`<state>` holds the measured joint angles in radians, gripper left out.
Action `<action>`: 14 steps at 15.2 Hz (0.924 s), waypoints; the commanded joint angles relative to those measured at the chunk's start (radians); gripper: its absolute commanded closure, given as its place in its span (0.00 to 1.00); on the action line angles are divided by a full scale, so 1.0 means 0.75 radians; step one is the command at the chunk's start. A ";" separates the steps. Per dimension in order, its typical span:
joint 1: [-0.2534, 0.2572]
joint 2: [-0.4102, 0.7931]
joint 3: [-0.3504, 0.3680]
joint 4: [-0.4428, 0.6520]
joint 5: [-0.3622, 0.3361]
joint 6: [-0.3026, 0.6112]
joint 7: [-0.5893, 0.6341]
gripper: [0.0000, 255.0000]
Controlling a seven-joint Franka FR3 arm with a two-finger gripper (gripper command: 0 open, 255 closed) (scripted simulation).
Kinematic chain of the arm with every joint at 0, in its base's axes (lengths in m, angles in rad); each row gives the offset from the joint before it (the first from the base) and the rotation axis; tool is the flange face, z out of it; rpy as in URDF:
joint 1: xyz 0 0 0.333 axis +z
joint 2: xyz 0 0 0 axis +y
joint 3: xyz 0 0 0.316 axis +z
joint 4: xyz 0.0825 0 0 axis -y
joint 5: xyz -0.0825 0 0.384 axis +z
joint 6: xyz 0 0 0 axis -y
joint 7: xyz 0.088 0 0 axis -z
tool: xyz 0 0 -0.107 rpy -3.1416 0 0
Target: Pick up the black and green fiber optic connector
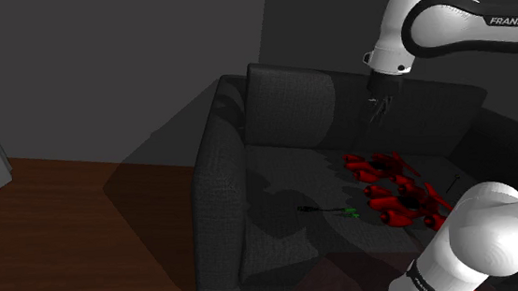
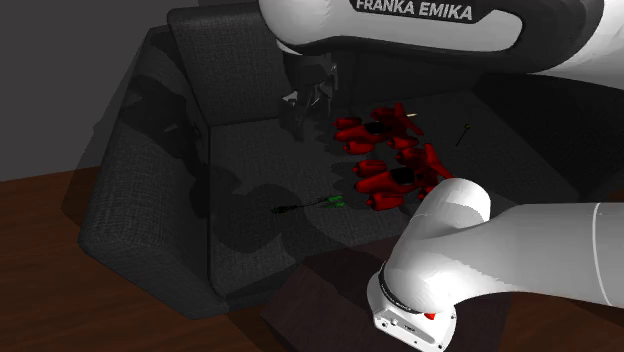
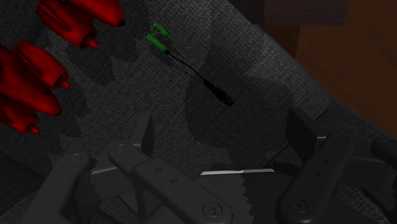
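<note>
Shoulder view, left to right: dark sofa (image 1: 225,217), then the fiber optic connector (image 1: 327,209) lying flat on the seat cushion, then the red heap (image 1: 392,191) near its green end. The gripper (image 1: 377,111) hangs well above, fingers spread wide, holding nothing. The connector's long axis runs nearly across this view, black end left, green plugs right (toward the heap). We judge the best approach is straight down, jaws set across that axis.

Dim throughout, with soft shadows across the sofa (image 1: 283,241).
</note>
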<state>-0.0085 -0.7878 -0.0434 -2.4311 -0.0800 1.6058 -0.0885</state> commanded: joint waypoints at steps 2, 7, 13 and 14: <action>0.009 -0.016 -0.018 -0.055 -0.008 0.052 -0.040 0.00; 0.050 -0.055 -0.121 -0.305 -0.053 0.324 -0.243 0.00; 0.094 0.015 -0.273 -0.538 -0.119 0.695 -0.500 0.00; 0.103 0.043 -0.302 -0.568 -0.129 0.763 -0.545 0.00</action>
<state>0.0574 -0.7797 -0.2526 -2.8325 -0.1718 2.1177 -0.4657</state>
